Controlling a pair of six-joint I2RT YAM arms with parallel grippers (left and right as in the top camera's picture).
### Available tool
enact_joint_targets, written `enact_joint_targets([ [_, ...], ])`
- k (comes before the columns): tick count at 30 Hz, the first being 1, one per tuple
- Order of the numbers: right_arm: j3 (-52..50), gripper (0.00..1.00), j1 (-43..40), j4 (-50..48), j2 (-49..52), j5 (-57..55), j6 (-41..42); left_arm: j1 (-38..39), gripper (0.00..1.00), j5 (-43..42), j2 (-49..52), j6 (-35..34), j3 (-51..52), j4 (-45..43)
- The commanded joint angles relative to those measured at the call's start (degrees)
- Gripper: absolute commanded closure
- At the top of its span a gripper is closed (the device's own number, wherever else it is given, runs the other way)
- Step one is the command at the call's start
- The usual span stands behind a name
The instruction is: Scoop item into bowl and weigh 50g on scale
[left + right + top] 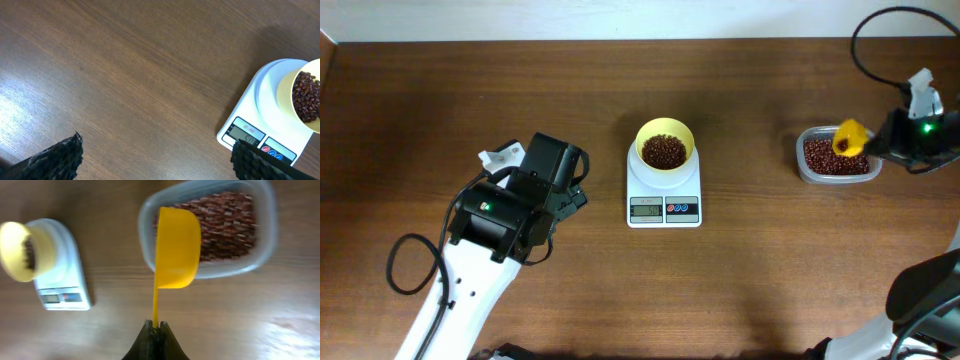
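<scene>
the right jaws are pressed together on the thin handle [155, 300] of a yellow-orange scoop [176, 250], gripping it at its very end. the scoop's cup hangs over the left part of a clear plastic container [260, 240], which holds a layer of red-brown beans [225, 225]. from overhead the scoop [850, 137] sits above that container [810, 170] at the right side of the brown wooden surface [520, 80].

the left jaws stand wide apart, their dark fingers [55, 160] at either lower corner of the wrist view with only bare wood between them, gripping nothing. they are to the left of the scale [250, 115], apart from it.

the white scale [664, 205] stands near the middle of the surface, well apart from the container. the yellow bowl [665, 125] rests on its round platform and holds a heap of the beans [664, 152]. the grey display faces the front edge; its digits are too small to read.
</scene>
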State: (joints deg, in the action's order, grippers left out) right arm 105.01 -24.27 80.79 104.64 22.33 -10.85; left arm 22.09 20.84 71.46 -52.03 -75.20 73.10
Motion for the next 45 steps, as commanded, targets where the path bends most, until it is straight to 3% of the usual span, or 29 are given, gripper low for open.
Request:
enact_joint_targets([
  [1,1.05,0.96,-0.13,-0.02,0.63,-8.92,-1.16,-0.24,0.01,0.52,-0.68,0.07,-0.11,0.09],
  [24,1.05,0.96,5.35,-3.78,0.63,-15.65,-0.92,-0.24,0.01,0.52,-0.68,0.07,-0.11,0.07],
  [28,1.05,0.96,9.05,-3.72,0.63,-26.32,-0.92,-0.24,0.01,0.55,-0.68,0.07,-0.11,0.07],
  [45,1.03,0.96,11.15,-4.28,0.66,-23.8,-1.25,-0.24,0.01,0.55,-0.68,0.07,-0.11,0.07],
])
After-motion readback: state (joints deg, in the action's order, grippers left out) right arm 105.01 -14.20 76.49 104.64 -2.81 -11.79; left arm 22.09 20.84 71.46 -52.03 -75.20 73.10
